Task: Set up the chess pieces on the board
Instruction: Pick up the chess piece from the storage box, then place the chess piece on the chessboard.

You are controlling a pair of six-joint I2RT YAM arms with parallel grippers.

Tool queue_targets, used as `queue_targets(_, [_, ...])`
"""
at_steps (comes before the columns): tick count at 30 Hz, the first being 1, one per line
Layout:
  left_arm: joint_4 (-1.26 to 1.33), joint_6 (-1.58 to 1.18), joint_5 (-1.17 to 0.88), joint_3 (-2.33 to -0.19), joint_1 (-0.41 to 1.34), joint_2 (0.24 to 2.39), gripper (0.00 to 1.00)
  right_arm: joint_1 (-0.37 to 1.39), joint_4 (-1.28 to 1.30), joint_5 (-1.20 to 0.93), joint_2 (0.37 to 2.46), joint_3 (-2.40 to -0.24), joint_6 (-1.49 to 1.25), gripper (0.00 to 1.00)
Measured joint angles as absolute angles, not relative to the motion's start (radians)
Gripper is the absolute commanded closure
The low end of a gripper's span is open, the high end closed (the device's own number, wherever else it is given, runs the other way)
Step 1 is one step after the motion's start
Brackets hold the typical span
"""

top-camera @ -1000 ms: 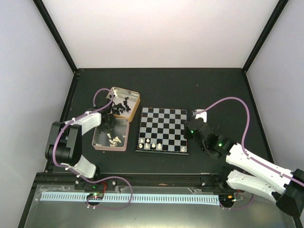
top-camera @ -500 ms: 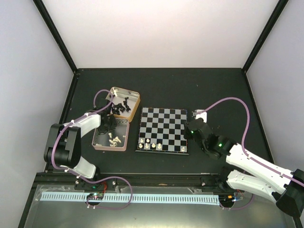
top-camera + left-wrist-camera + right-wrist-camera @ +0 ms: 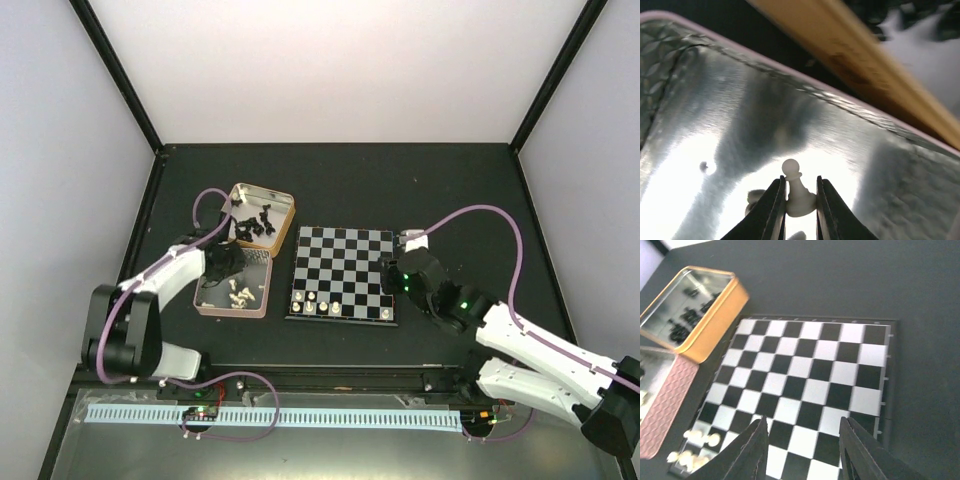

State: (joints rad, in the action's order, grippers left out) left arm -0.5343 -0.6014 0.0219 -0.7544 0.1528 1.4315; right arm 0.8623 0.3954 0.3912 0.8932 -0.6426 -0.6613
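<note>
The board [image 3: 343, 262] lies mid-table, with a few white pieces [image 3: 312, 304] on its near row. They also show in the right wrist view [image 3: 695, 440]. My left gripper [image 3: 222, 266] is down in the pink tin [image 3: 230, 314] and is shut on a white pawn [image 3: 799, 192], held tipped on its side just above the tin's shiny floor [image 3: 715, 100]. More white pieces [image 3: 240, 295] lie in that tin. Black pieces [image 3: 255, 226] lie in the gold tin [image 3: 285, 201]. My right gripper [image 3: 392, 276] hovers open and empty over the board's right side [image 3: 810, 375].
The gold tin's wall [image 3: 855, 55] runs close behind the pink tin. Another white piece [image 3: 754, 197] lies beside my left fingers. A small white part of my right wrist shows right of the board. Black frame posts edge the table.
My left arm has swung its elbow outward and the gripper has shifted slightly nearer within the pink tin. The right gripper has hardly moved.
</note>
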Motion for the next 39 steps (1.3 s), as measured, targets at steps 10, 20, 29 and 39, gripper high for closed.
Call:
queue_targets(10, [-0.494,-0.6,-0.216,-0.727,0.31,1.084,0.86,0.832,0.324,-0.075,1.098,-0.809,-0.548,0.55])
queue_targets(20, [-0.249,-0.49,-0.51,-0.754,0.568,1.067,0.86,0.571,0.301,-0.59,1.182,-0.884,-0.572,0.41])
queue_targets(29, [-0.134,-0.343,-0.722,-0.871,0.67,1.161,0.87,0.535,0.314,-0.794,1.155,-0.894,-0.589,0.48])
queue_targets(39, [-0.133,-0.222,-0.83,-0.888,0.67,1.168,0.89,0.529,0.318,-0.905,1.137,-0.902,-0.638,0.48])
